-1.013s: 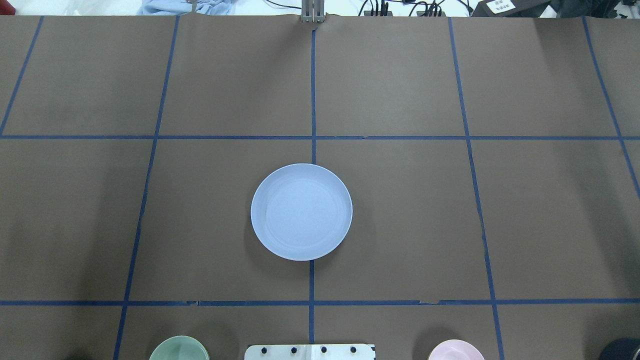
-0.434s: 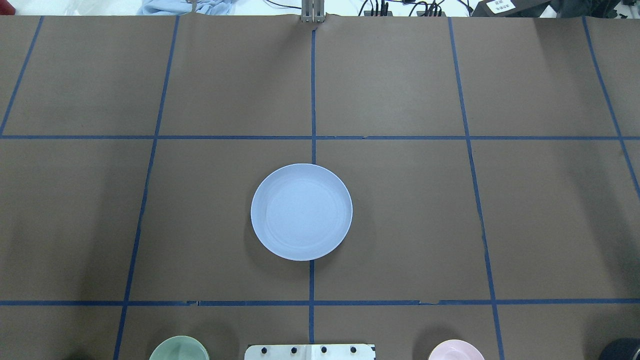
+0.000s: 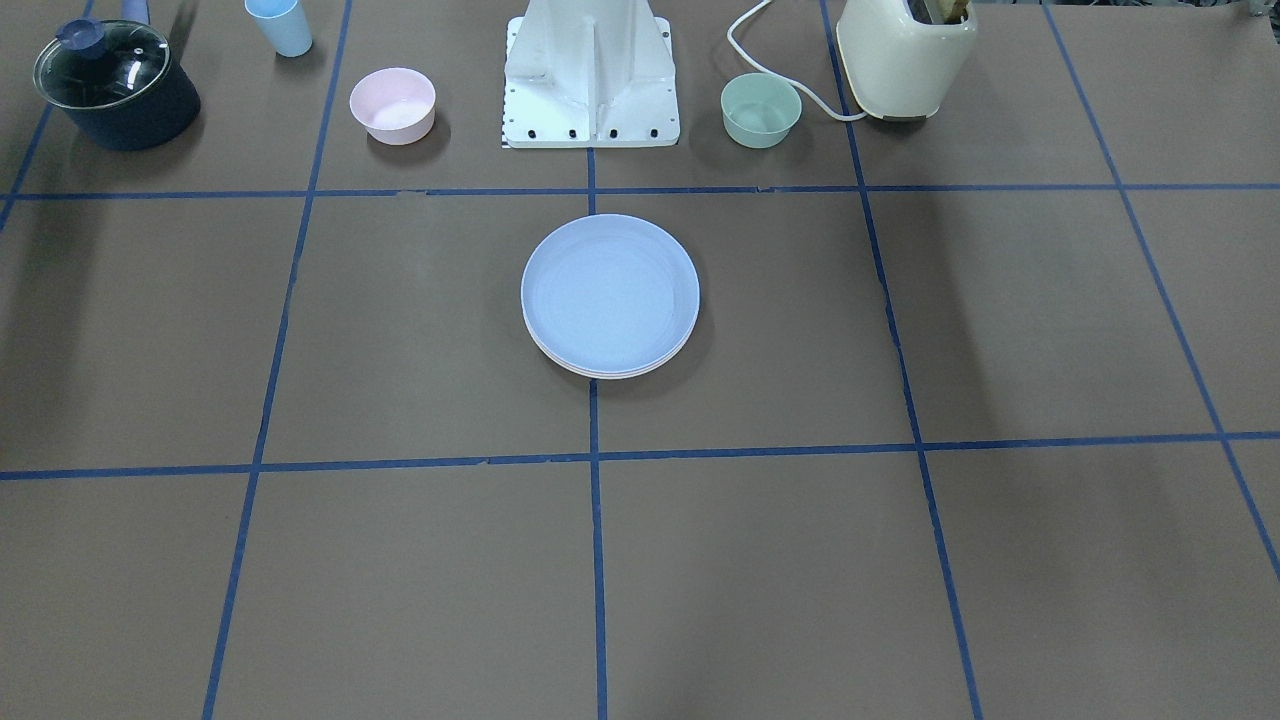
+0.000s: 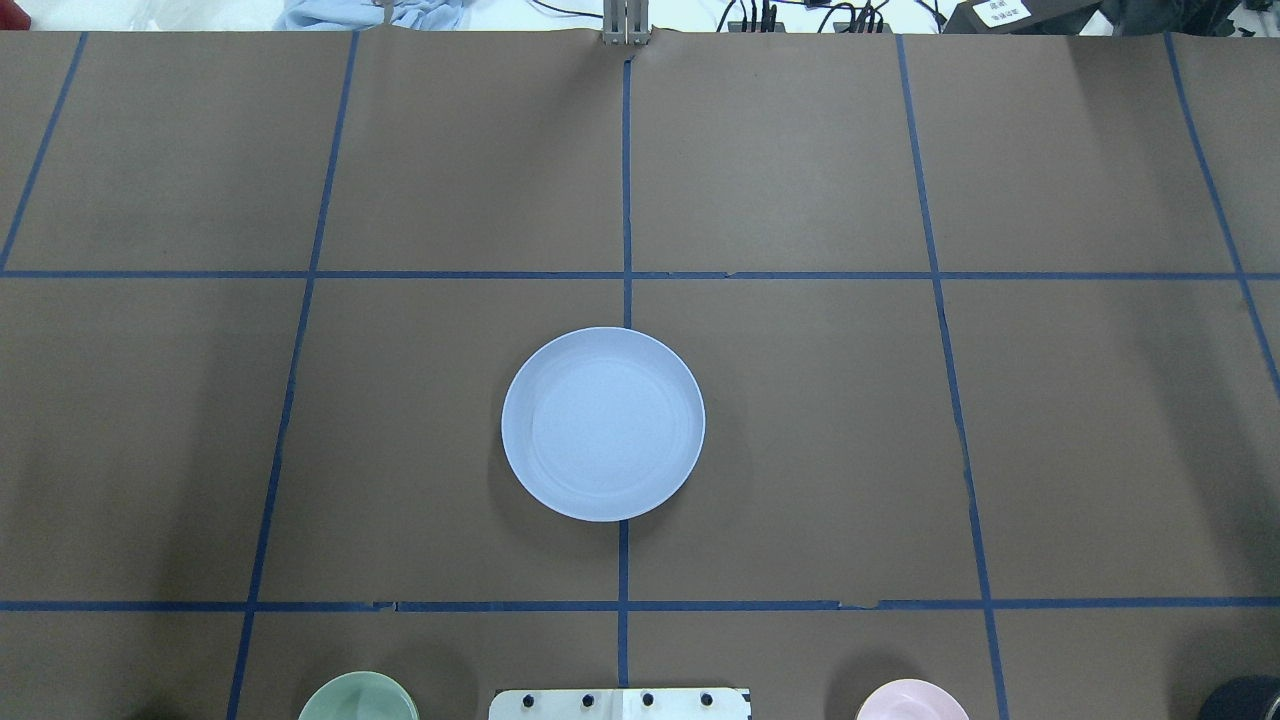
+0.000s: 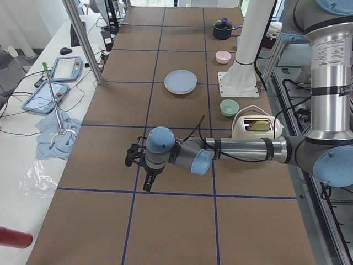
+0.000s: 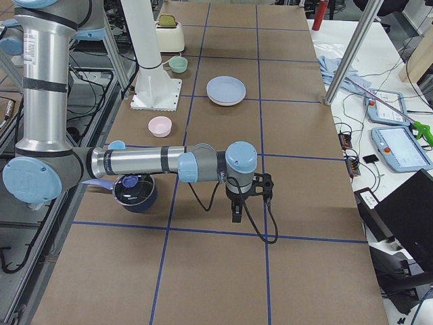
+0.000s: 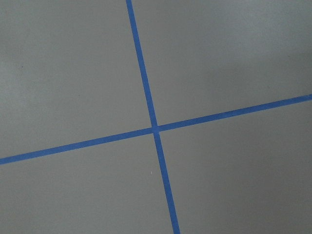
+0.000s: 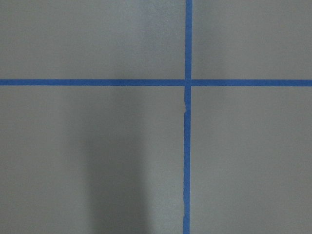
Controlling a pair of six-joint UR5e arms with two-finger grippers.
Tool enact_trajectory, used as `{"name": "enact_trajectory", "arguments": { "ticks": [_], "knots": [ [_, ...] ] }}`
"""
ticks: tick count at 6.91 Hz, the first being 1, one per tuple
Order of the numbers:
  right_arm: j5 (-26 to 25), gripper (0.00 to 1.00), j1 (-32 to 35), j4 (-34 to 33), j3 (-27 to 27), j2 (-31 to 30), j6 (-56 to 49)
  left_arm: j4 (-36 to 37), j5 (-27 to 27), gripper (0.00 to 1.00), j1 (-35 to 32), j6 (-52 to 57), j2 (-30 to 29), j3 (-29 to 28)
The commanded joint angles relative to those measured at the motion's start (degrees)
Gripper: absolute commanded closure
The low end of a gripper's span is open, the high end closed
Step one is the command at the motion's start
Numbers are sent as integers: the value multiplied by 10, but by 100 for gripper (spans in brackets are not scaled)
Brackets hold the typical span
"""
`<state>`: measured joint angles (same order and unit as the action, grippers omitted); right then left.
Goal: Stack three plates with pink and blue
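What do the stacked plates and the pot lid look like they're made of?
The plates: probably plastic with a matte finish. The pastel blue top one shows no glare, and thin rims of others peek out beneath it. The pot lid: likely glossy glass, see-through with bright reflections.

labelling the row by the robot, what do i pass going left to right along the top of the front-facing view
lidded dark pot → light blue cup → pink bowl → white robot base → mint-green bowl → cream toaster
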<state>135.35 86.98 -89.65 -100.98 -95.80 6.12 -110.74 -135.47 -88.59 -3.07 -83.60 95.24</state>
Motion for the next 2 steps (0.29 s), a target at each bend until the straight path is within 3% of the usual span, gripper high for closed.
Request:
{"name": "enact_trajectory", "arguments": {
  "ticks": [1, 2],
  "knots": [
    [0, 0, 0, 0, 1, 0, 0, 0, 1, 1, 0, 0, -1, 0],
    [0, 0, -1, 0, 0, 0, 0, 0, 1, 1, 0, 0, -1, 1]
  ]
}}
